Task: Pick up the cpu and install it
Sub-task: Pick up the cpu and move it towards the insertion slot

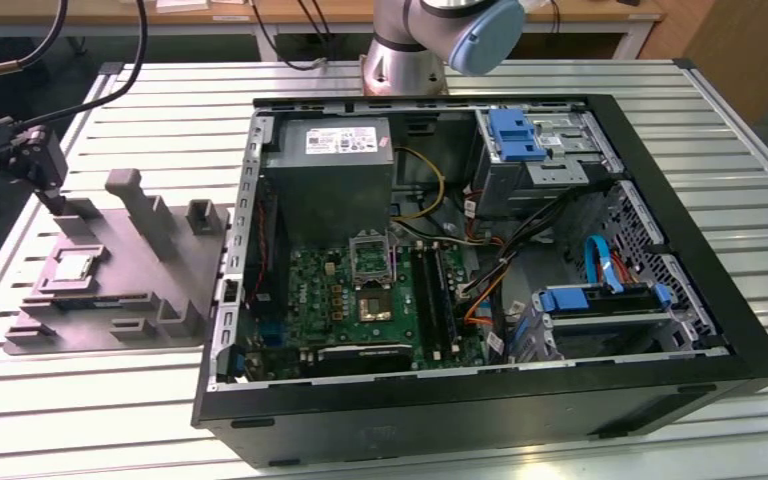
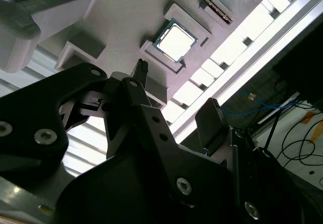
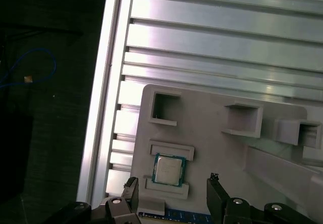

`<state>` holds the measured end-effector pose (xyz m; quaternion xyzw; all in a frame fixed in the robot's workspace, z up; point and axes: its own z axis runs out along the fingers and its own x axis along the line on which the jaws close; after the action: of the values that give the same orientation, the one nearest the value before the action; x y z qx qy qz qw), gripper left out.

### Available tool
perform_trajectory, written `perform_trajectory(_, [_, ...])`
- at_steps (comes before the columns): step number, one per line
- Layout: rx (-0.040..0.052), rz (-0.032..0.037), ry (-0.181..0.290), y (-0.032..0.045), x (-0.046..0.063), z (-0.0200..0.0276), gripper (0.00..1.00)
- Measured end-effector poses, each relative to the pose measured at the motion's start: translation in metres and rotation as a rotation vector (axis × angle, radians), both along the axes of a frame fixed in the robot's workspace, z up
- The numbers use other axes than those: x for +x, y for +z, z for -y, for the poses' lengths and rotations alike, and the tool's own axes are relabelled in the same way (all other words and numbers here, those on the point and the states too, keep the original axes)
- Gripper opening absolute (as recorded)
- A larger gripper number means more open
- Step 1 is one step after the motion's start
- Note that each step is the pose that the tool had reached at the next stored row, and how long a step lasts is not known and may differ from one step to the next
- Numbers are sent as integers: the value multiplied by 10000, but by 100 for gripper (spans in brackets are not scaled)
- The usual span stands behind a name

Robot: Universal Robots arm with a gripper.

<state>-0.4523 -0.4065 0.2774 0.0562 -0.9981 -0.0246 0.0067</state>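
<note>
cpu (image 3: pixel 169 169): flat, lid up, in tray (image 3: pixel 217 143) | pincer (image 3: pixel 173 183): spread, not touching

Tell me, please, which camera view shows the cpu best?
The first wrist view: the cpu appears nearly square-on, seated in its recess on the grey fixture. The second wrist view shows it obliquely and washed by glare; the exterior view shows it far off, at that view's left.

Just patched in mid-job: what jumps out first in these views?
The open black computer case, green motherboard exposed, dominates the exterior view's centre and right. On the grey fixture plate at that view's left the cpu sits in its recess, untouched, the open pincer poised above it.
</note>
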Motion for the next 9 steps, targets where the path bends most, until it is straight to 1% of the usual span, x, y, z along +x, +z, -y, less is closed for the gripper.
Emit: perform_trajectory(9, [-2, -1, -21, -21, 1, 1, 65])
